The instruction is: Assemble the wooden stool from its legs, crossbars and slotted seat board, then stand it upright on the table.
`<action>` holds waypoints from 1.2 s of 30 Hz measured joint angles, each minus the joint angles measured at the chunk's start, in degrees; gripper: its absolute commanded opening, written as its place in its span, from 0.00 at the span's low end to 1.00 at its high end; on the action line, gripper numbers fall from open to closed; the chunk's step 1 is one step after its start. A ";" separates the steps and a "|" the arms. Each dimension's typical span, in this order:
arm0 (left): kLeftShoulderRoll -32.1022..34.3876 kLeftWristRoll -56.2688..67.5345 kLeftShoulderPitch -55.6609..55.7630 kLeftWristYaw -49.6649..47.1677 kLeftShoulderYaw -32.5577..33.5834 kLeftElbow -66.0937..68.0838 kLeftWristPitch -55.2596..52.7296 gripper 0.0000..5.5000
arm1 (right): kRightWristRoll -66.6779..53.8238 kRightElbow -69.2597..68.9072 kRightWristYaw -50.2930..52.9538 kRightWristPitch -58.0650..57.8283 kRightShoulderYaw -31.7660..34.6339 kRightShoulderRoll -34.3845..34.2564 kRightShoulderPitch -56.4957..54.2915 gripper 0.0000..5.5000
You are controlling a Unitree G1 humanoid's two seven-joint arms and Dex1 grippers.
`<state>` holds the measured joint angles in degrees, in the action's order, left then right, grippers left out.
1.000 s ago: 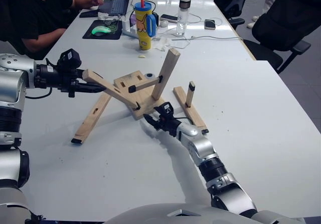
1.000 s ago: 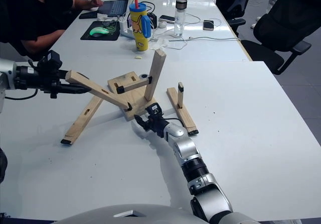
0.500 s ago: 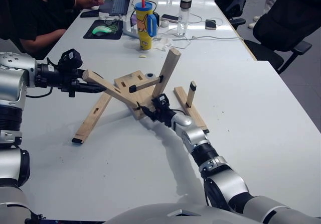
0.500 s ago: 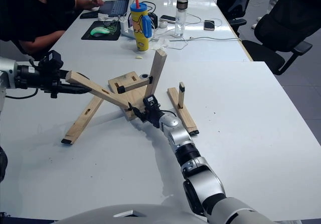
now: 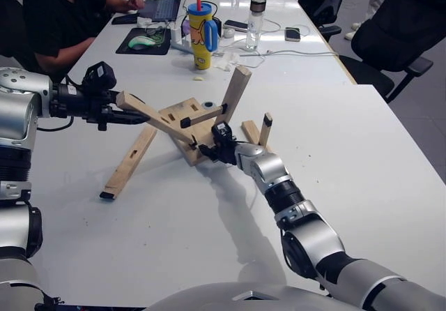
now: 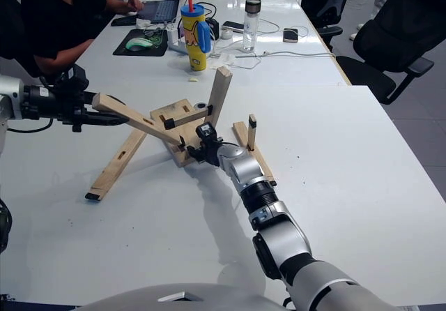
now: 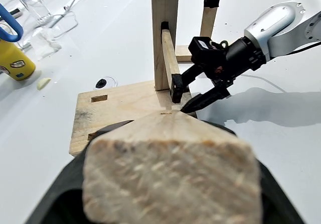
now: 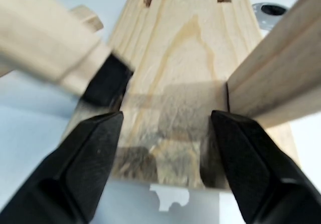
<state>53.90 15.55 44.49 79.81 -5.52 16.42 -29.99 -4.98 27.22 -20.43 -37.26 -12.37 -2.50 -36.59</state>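
Note:
The slotted seat board (image 5: 182,116) lies flat mid-table. From it rises one tilted leg (image 5: 233,95) with a crossbar (image 5: 202,118) sticking out sideways. My left gripper (image 5: 117,116) is shut on the end of a second leg (image 5: 153,120), which slopes down until its black-capped tip meets the board's near edge. My right gripper (image 5: 211,146) is open at that near edge, its fingertips (image 8: 100,148) both over the board (image 8: 175,83) and beside the capped tip. A third leg (image 5: 129,161) lies flat on the left. A fourth leg (image 5: 249,130) lies to the right with a short crossbar (image 5: 264,130) upright in it.
A yellow cup (image 5: 200,35), a bottle (image 5: 255,21), cables and a phone stand behind the stool parts. A person sits at a laptop (image 5: 159,8) at the far left. Office chairs (image 5: 390,39) stand past the table's right edge. Bare table lies in front.
My right gripper has moved forward and left, from the open table up to the seat board's near edge. The left gripper and its leg have hardly shifted.

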 measured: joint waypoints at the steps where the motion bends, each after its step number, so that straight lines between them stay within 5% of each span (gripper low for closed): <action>1: 0.00 -0.11 0.00 -0.73 -0.01 -0.82 -0.53 0.38 | -0.13 -1.42 -0.37 -1.29 -0.23 0.33 0.62 0.59; 10: 0.45 -1.94 -0.18 -1.80 -1.33 -3.36 -4.22 0.38 | -0.51 -5.44 -0.83 -5.63 -0.21 0.96 2.24 0.38; 17: 1.22 -3.80 0.99 -0.07 -3.13 -2.61 -4.36 0.38 | -1.00 -5.71 -0.57 -6.36 0.43 0.80 2.47 0.38; 30: -0.37 -3.23 2.97 2.29 -4.50 -1.15 -6.08 0.38 | -1.40 -5.25 -0.78 -6.38 0.68 0.64 2.50 0.01; 36: 0.99 -2.77 2.96 3.91 -4.15 -1.08 -6.43 0.38 | -6.57 -12.83 -2.84 -3.71 1.97 -2.17 11.28 0.00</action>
<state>54.89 12.77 47.45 83.72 -9.67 15.34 -36.42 -11.55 14.39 -23.27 -40.98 -10.40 -4.66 -25.31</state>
